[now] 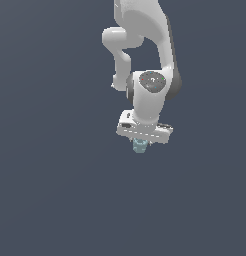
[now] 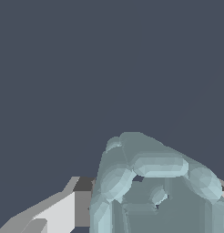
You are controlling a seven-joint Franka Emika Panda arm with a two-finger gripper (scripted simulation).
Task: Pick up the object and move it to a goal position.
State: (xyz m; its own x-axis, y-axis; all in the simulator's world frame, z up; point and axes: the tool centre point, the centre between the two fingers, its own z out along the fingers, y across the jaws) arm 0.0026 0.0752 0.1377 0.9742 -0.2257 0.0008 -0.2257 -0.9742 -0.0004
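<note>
The object is a small pale teal, translucent cup-like cylinder [image 1: 140,146]. In the exterior view it sits directly under the white gripper bar, between the fingers of my gripper [image 1: 141,145], which hangs from the white arm near the picture's middle. In the wrist view the object [image 2: 155,182] fills the near part of the picture, pressed against a grey and white finger [image 2: 63,211]. The other finger is mostly hidden behind the object. The gripper is shut on the object. No goal marker shows in either view.
A plain dark blue-grey ground [image 1: 55,190] fills both views. The white arm [image 1: 150,60] reaches down from the top of the exterior view. No other objects, edges or containers show.
</note>
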